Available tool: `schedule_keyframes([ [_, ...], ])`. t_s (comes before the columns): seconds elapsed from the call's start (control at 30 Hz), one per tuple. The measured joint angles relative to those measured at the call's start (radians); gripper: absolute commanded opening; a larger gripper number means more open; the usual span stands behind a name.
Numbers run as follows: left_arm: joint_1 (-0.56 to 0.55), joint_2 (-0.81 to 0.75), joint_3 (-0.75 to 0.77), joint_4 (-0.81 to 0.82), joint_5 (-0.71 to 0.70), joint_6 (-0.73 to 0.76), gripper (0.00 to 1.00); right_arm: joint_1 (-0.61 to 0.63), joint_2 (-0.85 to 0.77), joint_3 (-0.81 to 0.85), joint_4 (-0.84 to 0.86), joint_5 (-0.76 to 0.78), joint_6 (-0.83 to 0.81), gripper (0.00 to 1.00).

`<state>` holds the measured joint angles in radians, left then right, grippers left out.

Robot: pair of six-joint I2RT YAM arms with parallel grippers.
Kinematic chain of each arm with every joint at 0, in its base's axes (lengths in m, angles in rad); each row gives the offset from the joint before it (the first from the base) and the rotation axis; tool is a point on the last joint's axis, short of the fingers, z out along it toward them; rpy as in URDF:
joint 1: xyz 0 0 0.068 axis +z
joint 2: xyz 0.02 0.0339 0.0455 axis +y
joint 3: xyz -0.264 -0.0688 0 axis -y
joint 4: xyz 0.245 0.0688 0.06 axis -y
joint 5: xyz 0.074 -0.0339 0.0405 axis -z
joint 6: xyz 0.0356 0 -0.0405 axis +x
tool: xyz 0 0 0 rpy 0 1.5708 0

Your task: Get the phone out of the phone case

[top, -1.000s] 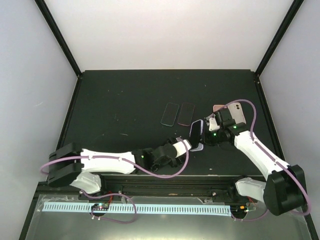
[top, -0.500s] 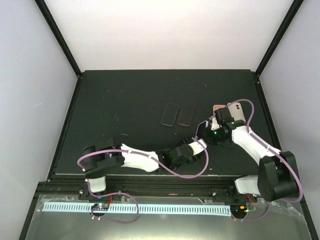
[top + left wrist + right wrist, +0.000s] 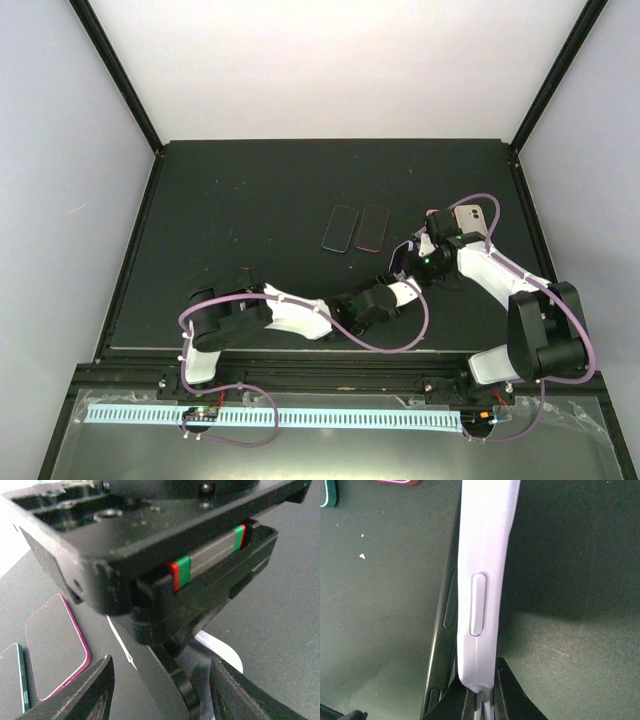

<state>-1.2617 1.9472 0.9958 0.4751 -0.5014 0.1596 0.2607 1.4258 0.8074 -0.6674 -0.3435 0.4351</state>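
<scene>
Lavender silicone runs down the middle of the right wrist view. The right gripper (image 3: 479, 694) is clenched on the end of the case (image 3: 482, 555), which it holds on edge. The black phone (image 3: 447, 610) sits at the case's 9 o'clock, its side apparently lifted clear of the lip while its lower end stays tucked in. The left gripper (image 3: 162, 685) is spread, with a finger on either side of the dark slab and neither touching it.

Over the last second both arms have folded in. The left gripper has slid in from the case's 8 o'clock, so it now straddles the phone. I judge the peel to be partly done, and the left must pinch the phone before the two can separate.

A pink phone (image 3: 55, 650) and a teal phone (image 3: 10, 680) lie flat on the table (image 3: 250, 200), at 10 o'clock of the pair.
</scene>
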Motion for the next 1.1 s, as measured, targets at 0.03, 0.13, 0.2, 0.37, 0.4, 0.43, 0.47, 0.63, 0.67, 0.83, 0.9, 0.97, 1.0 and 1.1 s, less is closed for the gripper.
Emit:
schedule_keyframes([
  [0.03,0.000,0.002,0.004,-0.004,-0.008,0.003,0.49,0.000,0.000,0.000,-0.001,0.000,-0.002,0.01],
  [0.13,0.000,0.013,0.026,-0.014,-0.035,0.007,0.47,0.000,0.000,0.000,-0.001,-0.001,-0.003,0.01],
  [0.2,0.000,0.020,0.037,-0.018,-0.053,0.008,0.46,0.000,-0.001,0.000,-0.001,-0.002,-0.003,0.01],
  [0.37,-0.001,0.034,0.051,-0.026,-0.090,0.009,0.41,-0.014,-0.015,0.000,0.000,-0.023,-0.002,0.01],
  [0.4,-0.001,0.035,0.051,-0.026,-0.095,0.009,0.40,-0.022,-0.017,0.000,-0.001,-0.029,-0.002,0.01],
  [0.43,-0.001,0.038,0.053,-0.027,-0.099,0.009,0.40,-0.029,-0.017,0.000,-0.001,-0.034,-0.002,0.01],
  [0.47,-0.001,0.041,0.056,-0.031,-0.101,0.009,0.40,-0.037,-0.017,0.000,-0.001,-0.039,-0.002,0.01],
  [0.63,-0.002,0.056,0.079,-0.047,-0.124,0.008,0.34,-0.064,-0.017,0.000,-0.001,-0.060,0.002,0.01],
  [0.67,-0.003,0.059,0.083,-0.050,-0.127,0.008,0.31,-0.066,-0.017,0.000,0.002,-0.063,0.003,0.01],
  [0.83,-0.006,0.066,0.085,-0.059,-0.155,0.007,0.21,-0.067,-0.021,0.000,0.014,-0.083,0.015,0.01],
  [0.9,-0.008,0.068,0.085,-0.059,-0.172,0.007,0.19,-0.067,-0.025,0.000,0.018,-0.089,0.017,0.01],
  [0.97,-0.010,0.070,0.087,-0.059,-0.184,0.007,0.17,-0.069,-0.029,0.000,0.019,-0.094,0.020,0.01],
  [1.0,-0.010,0.071,0.089,-0.060,-0.189,0.007,0.14,-0.071,-0.031,0.000,0.020,-0.098,0.021,0.01],
  [1.1,-0.010,0.071,0.091,-0.057,-0.205,0.002,0.03,-0.077,-0.033,0.000,0.024,-0.107,0.028,0.01],
])
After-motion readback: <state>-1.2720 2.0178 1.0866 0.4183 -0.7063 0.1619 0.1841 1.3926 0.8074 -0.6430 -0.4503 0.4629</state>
